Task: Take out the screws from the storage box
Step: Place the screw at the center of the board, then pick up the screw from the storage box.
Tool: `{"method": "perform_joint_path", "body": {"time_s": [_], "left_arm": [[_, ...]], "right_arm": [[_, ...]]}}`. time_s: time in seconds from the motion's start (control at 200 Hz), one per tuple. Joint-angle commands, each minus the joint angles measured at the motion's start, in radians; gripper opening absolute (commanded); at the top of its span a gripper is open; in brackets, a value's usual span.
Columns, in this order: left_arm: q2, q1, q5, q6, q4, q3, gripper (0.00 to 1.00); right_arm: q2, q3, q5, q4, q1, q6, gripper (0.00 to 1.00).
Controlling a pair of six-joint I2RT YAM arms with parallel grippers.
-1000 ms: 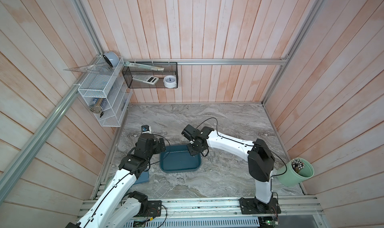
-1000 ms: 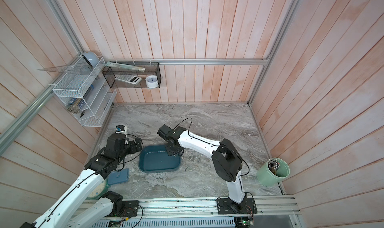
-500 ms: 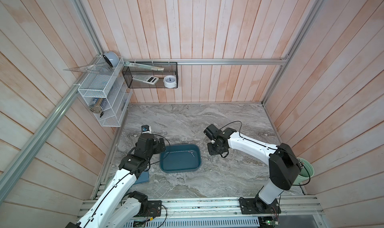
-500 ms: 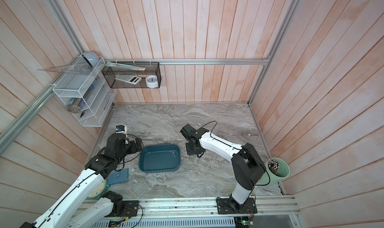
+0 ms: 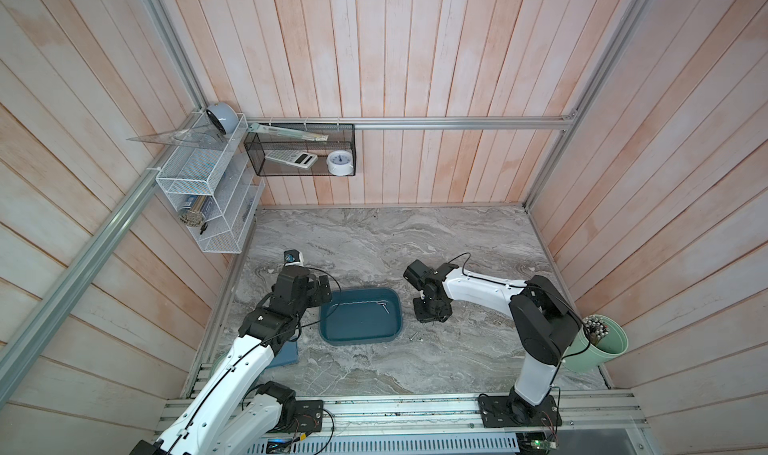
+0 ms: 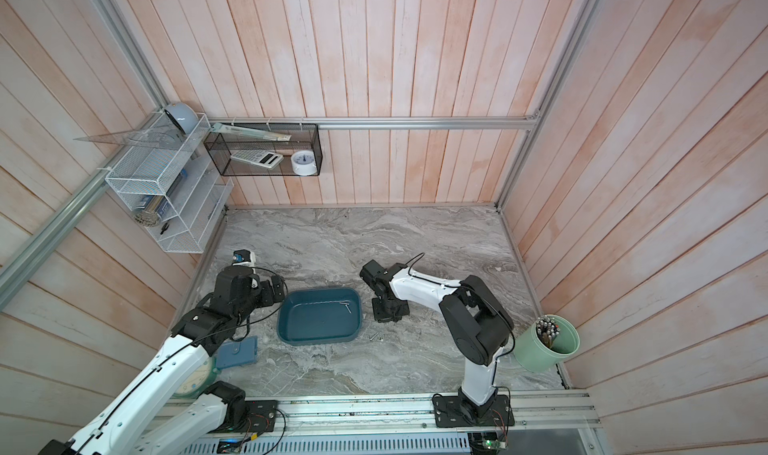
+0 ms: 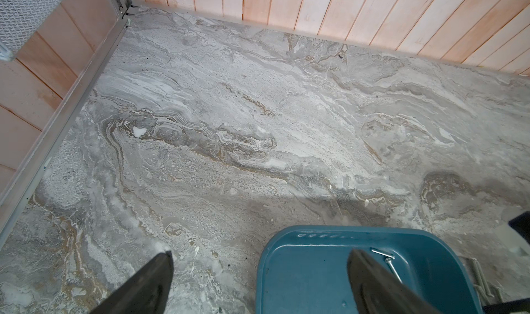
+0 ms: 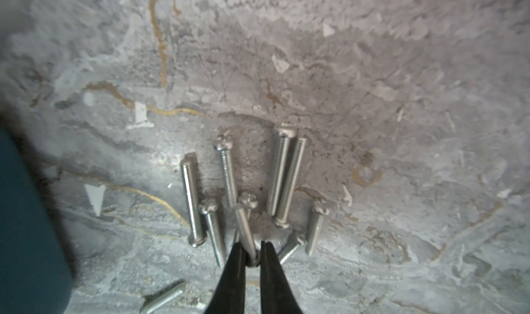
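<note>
While 2 screws (image 7: pixel 383 253) lie in the storage box (image 5: pixel 353 328), the right gripper (image 8: pixel 253 255) holds 1 outside it.
Its fingers (image 8: pixel 232 269) are pinched nearly together on the shaft of a single screw (image 8: pixel 245 229), low over the pile (image 8: pixel 284 177) of about 9 screws lying on the marble table (image 8: pixel 372 69) just beside the box, probably to set it with the rest. The left gripper (image 7: pixel 259 252) hangs spread wide and empty, high above the box's far-left corner, not touching it.

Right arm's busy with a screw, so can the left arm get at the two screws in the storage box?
Probably yes: the left gripper is open beside the storage box, and the screws lie uncovered inside.
</note>
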Motion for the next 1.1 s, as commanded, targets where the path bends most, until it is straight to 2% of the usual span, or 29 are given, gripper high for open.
{"method": "perform_joint_path", "body": {"time_s": [0.0, 0.355, 0.67, 0.785, 0.91, 0.985, 1.04, 1.095], "left_arm": [[-0.002, 0.003, -0.009, -0.002, 0.002, 0.017, 1.00], [-0.005, 0.003, -0.007, -0.003, 0.002, 0.017, 1.00], [-0.009, 0.003, -0.010, -0.001, 0.002, 0.017, 1.00], [-0.011, 0.003, -0.011, -0.001, 0.001, 0.018, 1.00], [-0.012, 0.004, -0.013, -0.001, 0.001, 0.016, 1.00], [-0.014, 0.003, -0.013, -0.002, 0.001, 0.018, 1.00], [-0.013, 0.004, -0.014, -0.002, 0.001, 0.016, 1.00], [-0.015, 0.003, -0.015, -0.001, 0.002, 0.018, 1.00]], "right_arm": [[0.020, 0.016, -0.001, -0.031, 0.017, 0.012, 0.14], [0.000, 0.050, -0.006, -0.034, 0.019, 0.009, 0.25], [-0.071, 0.069, -0.021, -0.012, 0.018, 0.008, 0.29], [-0.118, 0.056, -0.004, 0.028, 0.024, 0.007, 0.35], [-0.169, 0.050, 0.010, 0.082, 0.030, 0.001, 0.50], [-0.188, 0.051, 0.009, 0.123, 0.039, 0.001, 0.68], [-0.189, 0.065, -0.002, 0.144, 0.049, -0.005, 0.70], [-0.177, 0.092, -0.010, 0.152, 0.064, -0.015, 0.66]]}}
